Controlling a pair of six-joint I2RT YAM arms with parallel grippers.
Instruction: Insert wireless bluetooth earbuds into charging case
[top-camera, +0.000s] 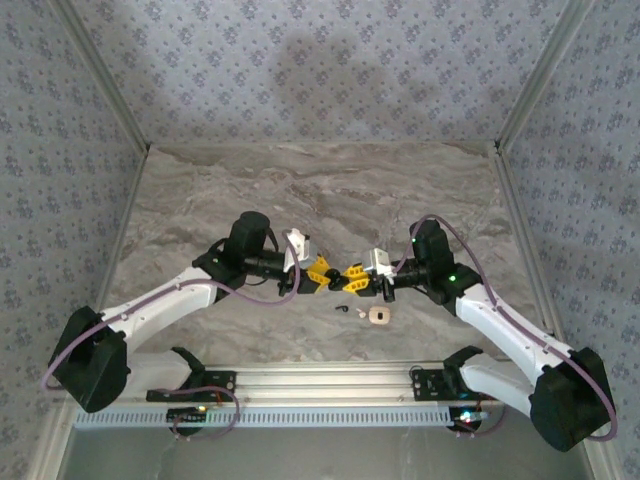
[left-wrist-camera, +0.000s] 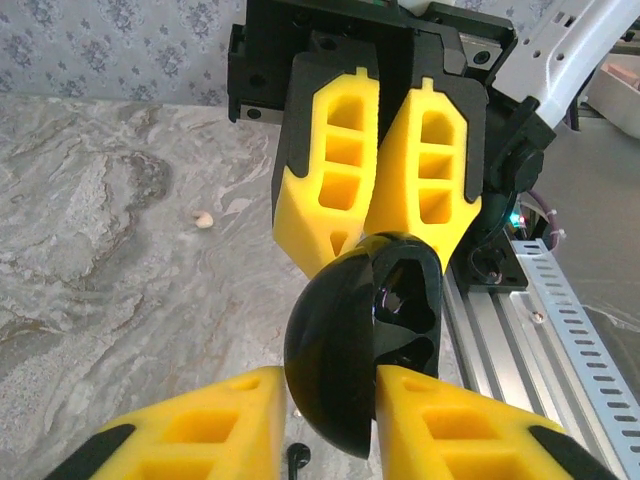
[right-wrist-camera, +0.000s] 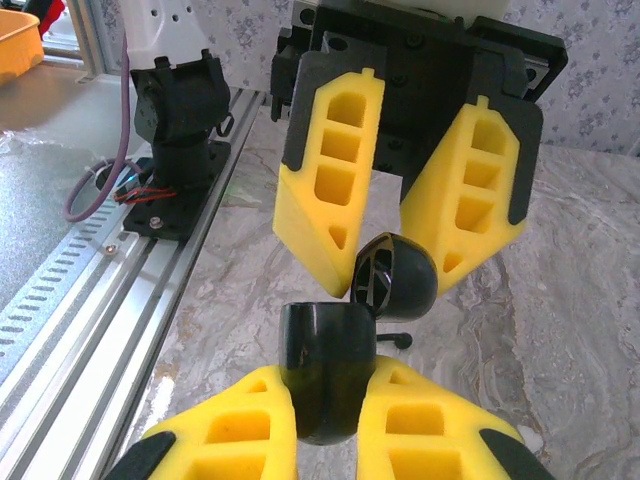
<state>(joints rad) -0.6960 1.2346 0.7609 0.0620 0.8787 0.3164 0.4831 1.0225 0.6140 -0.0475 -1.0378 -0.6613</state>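
1. At the centre of the overhead view, the left gripper (top-camera: 318, 268) and the right gripper (top-camera: 353, 276) meet tip to tip above the table (top-camera: 300, 190).
2. Each is pressed shut on one half of a glossy black hinged shell (left-wrist-camera: 330, 350), which gapes partly open between them.
3. Just below them in that view lies one earbud (top-camera: 343, 309). A small square piece (top-camera: 379, 316), pale beige, is near it on the right.
4. To do this step well, both pinches likely need to hold firm while the halves part slowly about the hinge, without twisting.
5. The gloss suggests the shell could slip; if dropped, it could scatter the small pieces below.
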